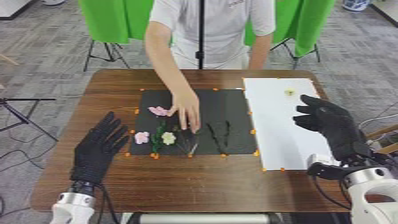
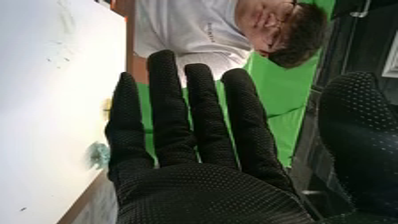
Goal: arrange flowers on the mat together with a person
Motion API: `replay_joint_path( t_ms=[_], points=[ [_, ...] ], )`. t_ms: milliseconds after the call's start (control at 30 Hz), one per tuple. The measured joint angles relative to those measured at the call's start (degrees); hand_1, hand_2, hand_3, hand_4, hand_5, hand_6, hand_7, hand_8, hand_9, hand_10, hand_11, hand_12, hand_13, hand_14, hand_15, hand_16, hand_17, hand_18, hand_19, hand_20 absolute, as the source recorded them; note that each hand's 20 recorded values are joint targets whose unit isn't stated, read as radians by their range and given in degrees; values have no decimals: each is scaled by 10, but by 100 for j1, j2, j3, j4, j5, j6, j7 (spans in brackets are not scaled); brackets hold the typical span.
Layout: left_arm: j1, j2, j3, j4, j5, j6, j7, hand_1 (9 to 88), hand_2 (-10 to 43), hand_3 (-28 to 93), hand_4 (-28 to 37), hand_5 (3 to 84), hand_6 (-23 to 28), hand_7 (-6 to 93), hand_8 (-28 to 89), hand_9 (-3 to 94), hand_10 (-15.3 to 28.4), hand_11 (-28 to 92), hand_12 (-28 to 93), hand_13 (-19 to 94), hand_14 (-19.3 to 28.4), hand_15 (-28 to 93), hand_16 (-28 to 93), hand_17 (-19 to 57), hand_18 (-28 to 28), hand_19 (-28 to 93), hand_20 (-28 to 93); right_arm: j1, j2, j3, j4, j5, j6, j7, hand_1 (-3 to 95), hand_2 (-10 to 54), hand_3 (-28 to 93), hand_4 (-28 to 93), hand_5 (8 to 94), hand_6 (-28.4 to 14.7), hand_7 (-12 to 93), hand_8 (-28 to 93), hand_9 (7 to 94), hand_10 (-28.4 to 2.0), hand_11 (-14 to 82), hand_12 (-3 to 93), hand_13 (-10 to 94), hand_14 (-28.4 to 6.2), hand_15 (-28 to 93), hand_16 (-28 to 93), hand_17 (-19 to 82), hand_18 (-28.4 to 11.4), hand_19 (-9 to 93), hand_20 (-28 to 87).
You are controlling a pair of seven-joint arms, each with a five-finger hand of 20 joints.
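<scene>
While the right hand (image 1: 330, 120) hung by the right edge of the white sheet (image 1: 271, 125), its fingers were nearly straight and its thumb stood wide, with nothing held. That shape would suit taking the yellow flower (image 1: 290, 92) near the sheet's far right corner, perhaps the next piece wanted. Off the mat's left edge, the left hand (image 1: 94, 152) was spread and empty, likely parked there to leave the person room. On the mat (image 1: 234, 105), a pink flower (image 1: 141, 137) lay towards the near left corner, with a pale one (image 1: 169, 138) beside it and another pink one (image 1: 158, 111) farther up. The person's hand (image 1: 186, 107) reached over the far edge, fingertips down by the dark stems (image 1: 188, 145), probably to line them up near the pale flower.
</scene>
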Motion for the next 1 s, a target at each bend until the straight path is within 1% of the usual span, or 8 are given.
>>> replay_joint_path(
  t_ms=[133, 367, 567, 700, 800, 900, 967, 1000],
  points=[
    [1, 10, 0, 0, 0, 4, 26, 248, -33, 701, -246, 298, 28, 143, -80, 232, 108, 129, 175, 194, 132, 161, 53, -112, 213, 391, 97, 49, 0, -70, 19, 52, -16, -1, 175, 42, 864, -238, 416, -43, 160, -103, 425, -140, 158, 214, 377, -146, 380, 186, 87, -228, 496, 291],
    [44, 13, -15, -15, -29, 21, 16, 247, -33, 702, -246, 298, 28, 143, -80, 235, 108, 133, 175, 208, 146, 171, 46, -110, 216, 394, 96, 133, -24, -64, 22, -3, -233, 49, 178, 37, 861, -238, 415, -45, 162, -104, 423, -148, 158, 215, 383, -144, 383, 185, 89, -227, 499, 290],
    [-38, 48, -30, -14, -23, 19, 32, 248, -33, 700, -247, 298, 28, 143, -81, 236, 110, 133, 173, 208, 146, 171, 43, -111, 217, 397, 95, 192, -32, -72, 26, -21, -301, 105, 165, 43, 843, -242, 408, -47, 159, -102, 422, -152, 141, 207, 383, -146, 374, 183, 90, -228, 500, 290],
    [36, 39, -103, -73, -30, 16, 7, 247, -32, 700, -246, 298, 28, 143, -80, 237, 109, 133, 173, 207, 144, 168, 43, -111, 216, 397, 95, 180, -67, 44, -11, -77, -576, 183, 165, 42, 844, -241, 407, -49, 158, -101, 420, -153, 138, 209, 386, -145, 374, 185, 90, -229, 502, 290],
    [103, 53, -100, -76, -32, 19, 19, 246, -31, 699, -245, 297, 28, 143, -80, 237, 109, 132, 173, 207, 142, 168, 44, -111, 215, 397, 94, 121, -59, 100, -59, -89, -559, 203, 166, 43, 844, -240, 407, -49, 157, -101, 418, -153, 139, 211, 385, -146, 373, 186, 90, -229, 501, 289],
    [92, 94, -98, -63, -25, 17, 33, 246, -31, 698, -246, 299, 28, 142, -81, 240, 110, 130, 172, 206, 140, 168, 46, -112, 216, 398, 95, 110, -56, 135, -65, -164, -570, 224, 166, 43, 844, -240, 404, -50, 155, -99, 414, -155, 138, 213, 383, -146, 371, 186, 89, -230, 499, 287],
    [82, 110, -90, -61, -80, 22, 37, 246, -31, 699, -245, 299, 28, 142, -80, 240, 110, 130, 172, 205, 139, 168, 47, -112, 216, 398, 95, 105, -57, 143, -65, -226, -604, 245, 168, 40, 846, -239, 404, -50, 155, -99, 415, -153, 139, 213, 384, -146, 370, 187, 89, -230, 500, 287],
    [83, 116, -84, -61, -150, 23, 37, 246, -32, 699, -245, 299, 28, 142, -80, 240, 110, 131, 173, 205, 138, 169, 47, -112, 216, 399, 95, 100, -58, 142, -65, -244, -615, 251, 173, 34, 849, -238, 406, -50, 156, -98, 417, -152, 140, 214, 386, -146, 372, 187, 90, -230, 500, 288]
  ],
)
